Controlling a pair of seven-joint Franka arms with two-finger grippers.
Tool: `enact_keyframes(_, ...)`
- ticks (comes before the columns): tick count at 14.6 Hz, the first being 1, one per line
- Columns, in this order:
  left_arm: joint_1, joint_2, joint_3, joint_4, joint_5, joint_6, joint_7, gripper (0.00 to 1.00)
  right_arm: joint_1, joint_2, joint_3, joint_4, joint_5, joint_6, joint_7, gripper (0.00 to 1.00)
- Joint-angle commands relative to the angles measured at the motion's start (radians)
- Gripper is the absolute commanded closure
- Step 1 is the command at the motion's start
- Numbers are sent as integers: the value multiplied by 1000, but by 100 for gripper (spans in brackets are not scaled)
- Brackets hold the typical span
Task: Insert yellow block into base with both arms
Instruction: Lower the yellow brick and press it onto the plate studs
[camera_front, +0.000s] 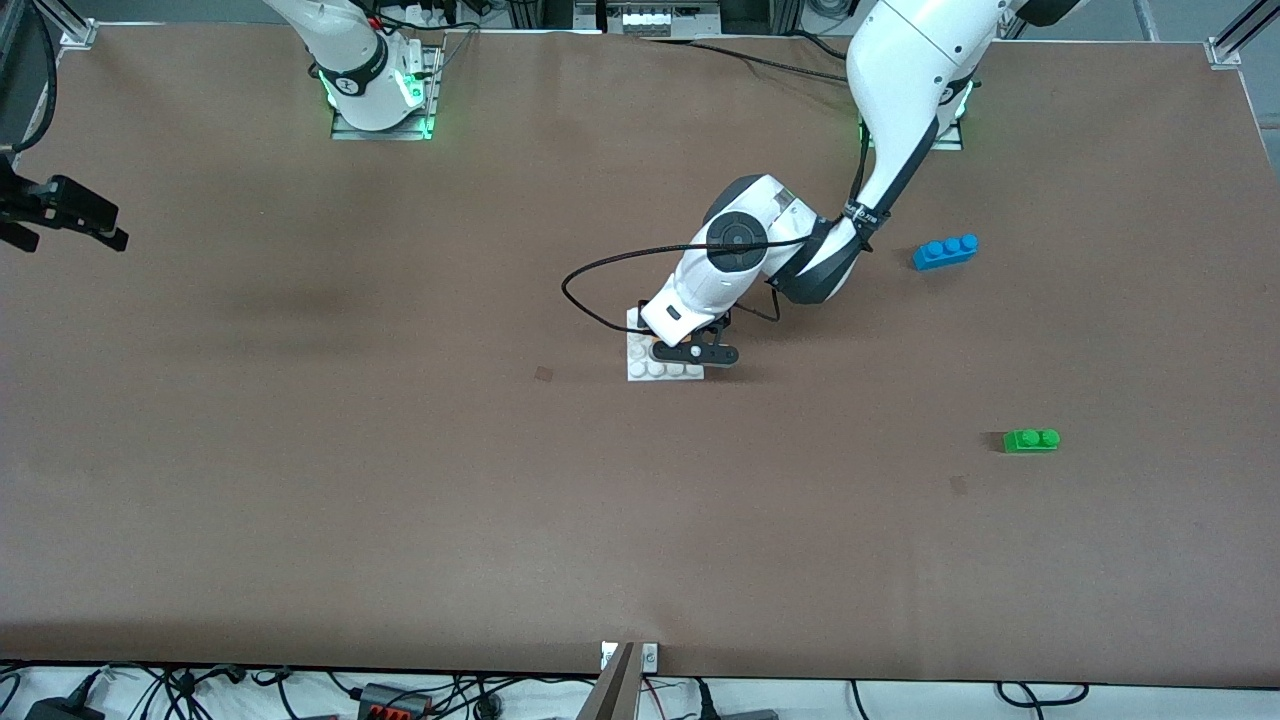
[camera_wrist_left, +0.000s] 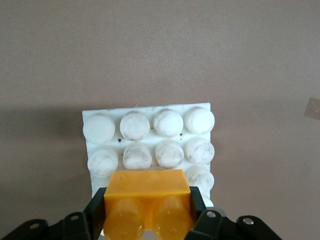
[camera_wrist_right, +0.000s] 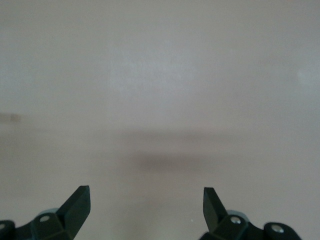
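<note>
Where left claw (camera_wrist_left: 148, 210) grips: yellow block (camera_wrist_left: 147, 192).

yellow block (camera_wrist_left: 147, 192): glossy smooth plastic | base (camera_wrist_left: 150, 137): matt scuffed white plastic | table (camera_front: 400, 480): matt brown

Left pincer (camera_front: 693, 352) low over white base (camera_front: 640, 368), blue brick (camera_front: 945, 251), green brick (camera_front: 1031, 440)

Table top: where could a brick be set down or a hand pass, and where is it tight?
Bare brown table lies nearer the camera than the base, and toward the right arm's end, where the open right gripper waits. It is tight at the base: the left gripper holds the yellow block over it. The blue brick and green brick dot the left arm's end.
</note>
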Motion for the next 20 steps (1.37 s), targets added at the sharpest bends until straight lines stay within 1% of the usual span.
enact_keyframes(1,-10,-4,5,-2,25,-2,-71,46,3,6,0,2,-8,23,-7,0)
enact_keyframes(3,-16,-4,3,-3,25,-7,-110,46,-2,20,0,10,4,23,-9,0)
enact_keyframes(9,-18,-4,5,-17,54,-8,-124,46,3,21,0,36,12,-6,-3,0)
enact_keyframes(11,-18,-2,5,-17,54,-8,-125,46,-1,20,-3,36,50,-11,-3,0)
enact_keyframes(20,-20,9,3,-9,55,-5,-153,46,-1,18,-5,36,50,-18,-4,0)
